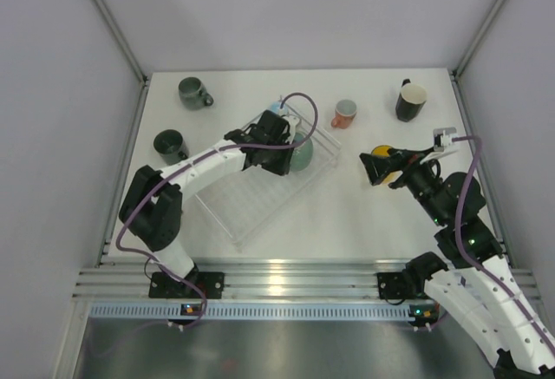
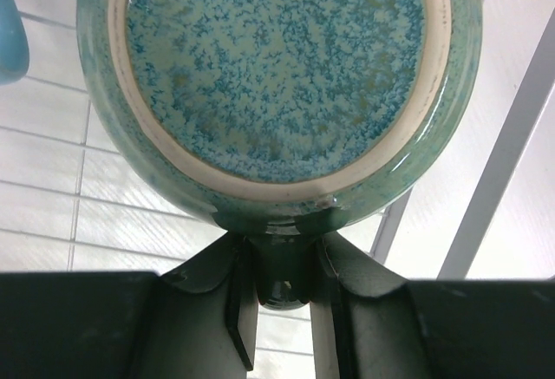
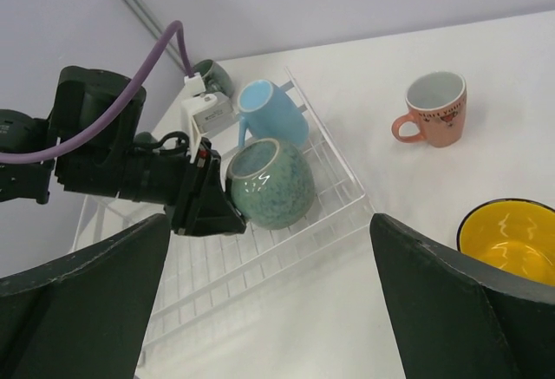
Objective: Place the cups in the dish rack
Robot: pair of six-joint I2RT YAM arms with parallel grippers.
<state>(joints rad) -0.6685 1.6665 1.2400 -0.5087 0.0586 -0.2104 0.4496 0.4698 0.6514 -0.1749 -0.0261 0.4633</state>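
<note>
The left gripper (image 2: 282, 288) is clenched on the handle (image 2: 279, 262) of the teal-green mug (image 3: 273, 186). One finger presses each side of the handle, as the left wrist view shows. That view also looks onto the mug's speckled base with its pale foot ring. The long axis therefore appears to run from the base, on the wrist's side, down toward the mouth, so the mug hangs inverted and tilted.

In the top view the mug sits at about 4 o'clock from the gripper body, over the far right corner of the dish rack (image 1: 247, 201). The light blue mug (image 3: 270, 112) stands in the rack just beside it, at about 11 o'clock. Whether the teal-green mug's rim touches the ribs cannot be told.

The placement likely turns on that narrow gap. Lowering should keep clear of the blue neighbour, and the bare slots lie toward 7 o'clock.

The right gripper (image 1: 380, 167) is spread wide and grasps nothing. The yellow mug (image 3: 507, 238) stands on the table beneath its fingers in the top view, close by the right finger. The right arm is plainly the nearer one for that mug.
</note>
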